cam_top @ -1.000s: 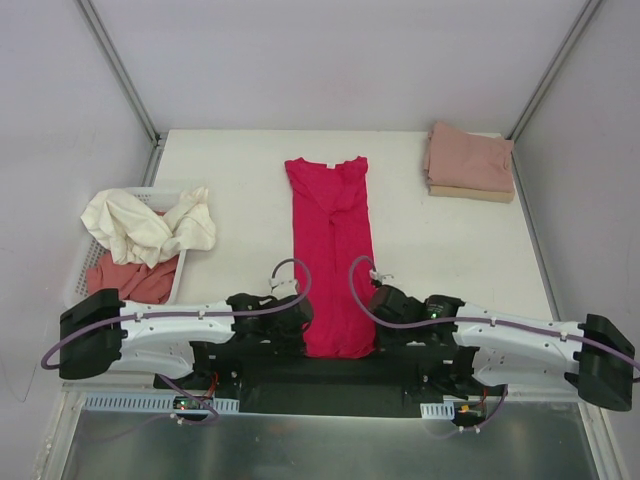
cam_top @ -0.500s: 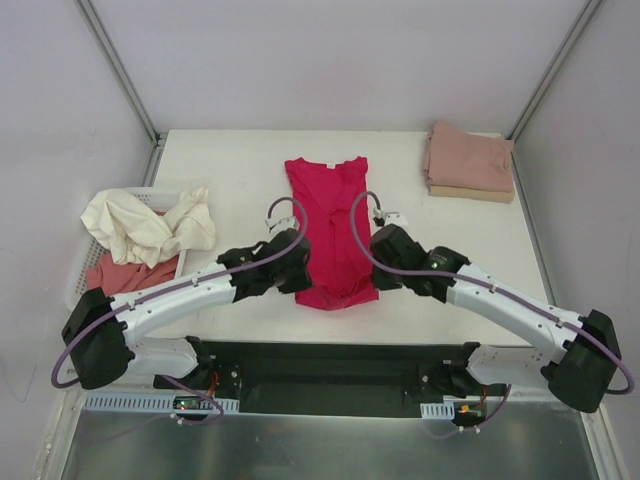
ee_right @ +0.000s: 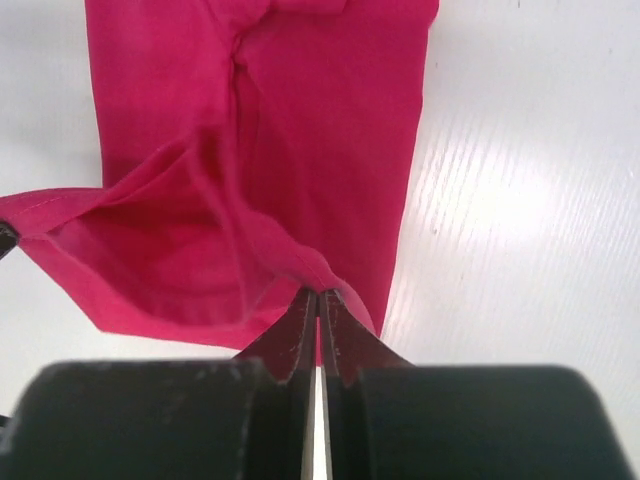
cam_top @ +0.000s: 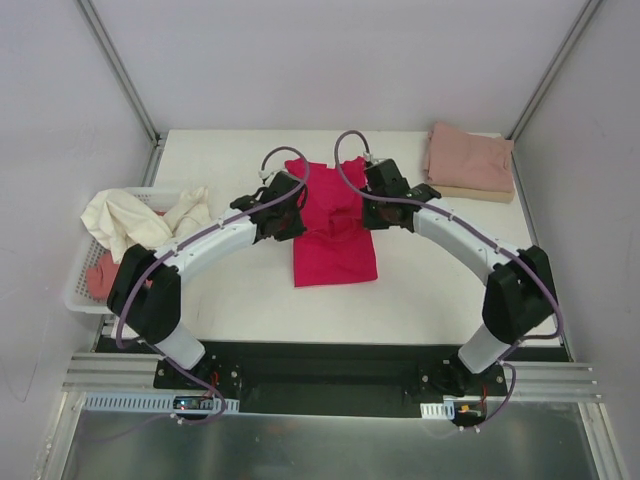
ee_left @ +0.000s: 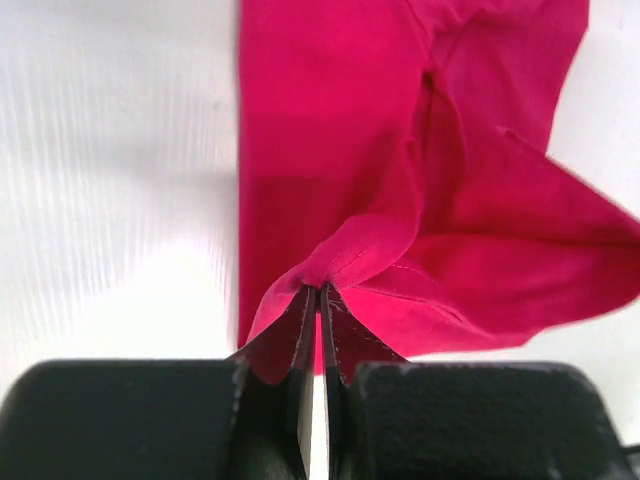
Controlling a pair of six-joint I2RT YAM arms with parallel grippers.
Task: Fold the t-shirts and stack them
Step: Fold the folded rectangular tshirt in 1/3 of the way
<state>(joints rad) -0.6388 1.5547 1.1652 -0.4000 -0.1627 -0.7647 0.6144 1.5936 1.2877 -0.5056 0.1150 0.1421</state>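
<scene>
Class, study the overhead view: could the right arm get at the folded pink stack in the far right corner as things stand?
Probably yes, once freed: only bare table lies between the right gripper and the pink stack, but that gripper is shut on the red shirt.

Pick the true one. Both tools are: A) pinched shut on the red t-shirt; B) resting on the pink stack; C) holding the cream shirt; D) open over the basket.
A: wrist views show the left tool and right tool each clamped on the red t-shirt.
</scene>
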